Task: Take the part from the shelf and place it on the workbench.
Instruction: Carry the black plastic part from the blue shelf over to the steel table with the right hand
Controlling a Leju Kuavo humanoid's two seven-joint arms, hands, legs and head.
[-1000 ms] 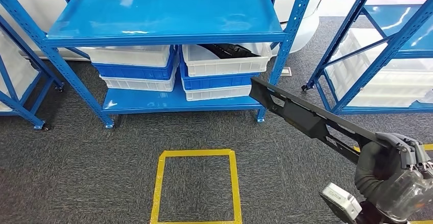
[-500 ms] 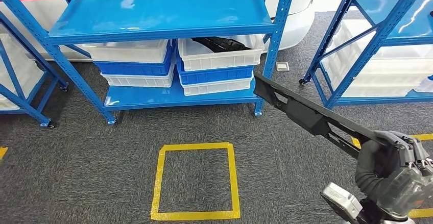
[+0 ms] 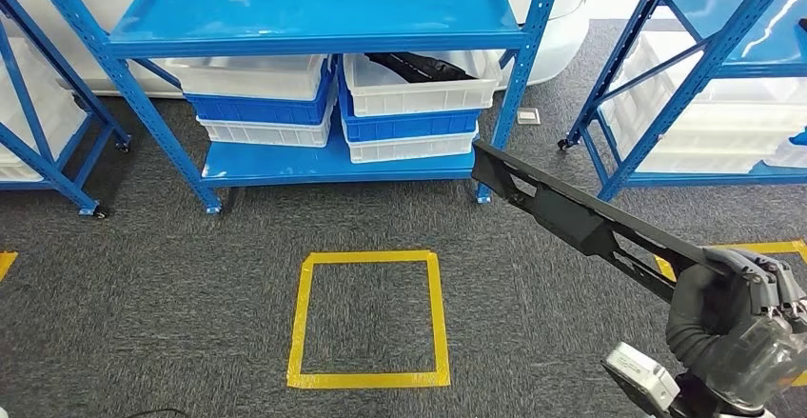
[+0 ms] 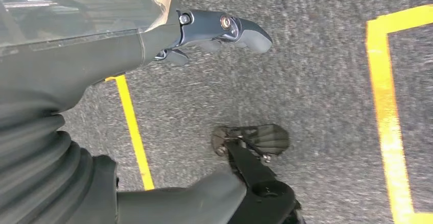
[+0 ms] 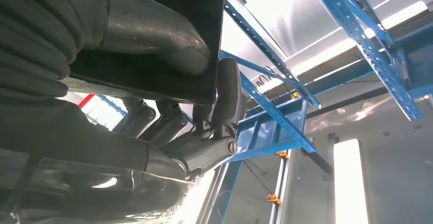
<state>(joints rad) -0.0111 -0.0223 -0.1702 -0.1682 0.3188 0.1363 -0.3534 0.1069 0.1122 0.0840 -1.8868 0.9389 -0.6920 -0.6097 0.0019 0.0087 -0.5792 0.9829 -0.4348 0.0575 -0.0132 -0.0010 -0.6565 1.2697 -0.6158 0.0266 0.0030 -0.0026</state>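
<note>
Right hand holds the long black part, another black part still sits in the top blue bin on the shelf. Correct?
Not quite. The right hand does hold the long black part, but the other black part lies in a white bin, stacked above a blue one. The head view shows it.

Blue steel shelf (image 3: 314,9), two tiers. Lower tier (image 3: 285,166): two stacks of white and blue bins (image 3: 262,104), side by side; a black part (image 3: 419,64) is seen in the top right bin (image 3: 419,89). Grey carpet floor (image 3: 143,294): a yellow tape square (image 3: 369,318) is marked in front of the shelf.
</note>
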